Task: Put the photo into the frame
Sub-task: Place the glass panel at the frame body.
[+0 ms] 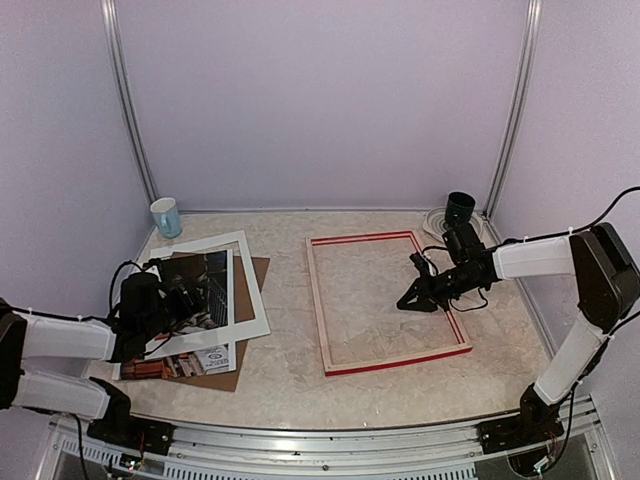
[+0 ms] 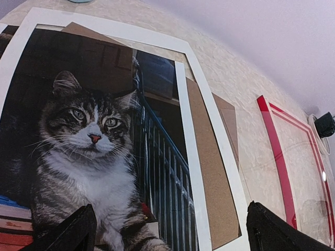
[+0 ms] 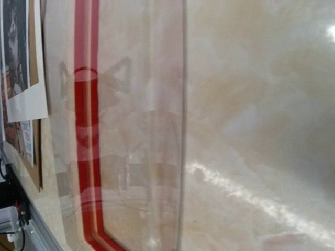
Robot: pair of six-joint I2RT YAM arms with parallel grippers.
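Your left jaws stand released, spread wide over the glossy cat photo (image 2: 89, 141). It lies with a white mat (image 1: 252, 300) on brown cardboard (image 1: 258, 268) by the marbled desk's (image 1: 290, 390) left edge. Your right jaws are clenched over the thin red-railed rectangular frame (image 1: 317, 300).

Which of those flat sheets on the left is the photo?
Find the pale blue cup at the table's back left. In the stack nearer than it, the photo is the glossy dark print of a tabby cat; the white mat border and brown board are plain.
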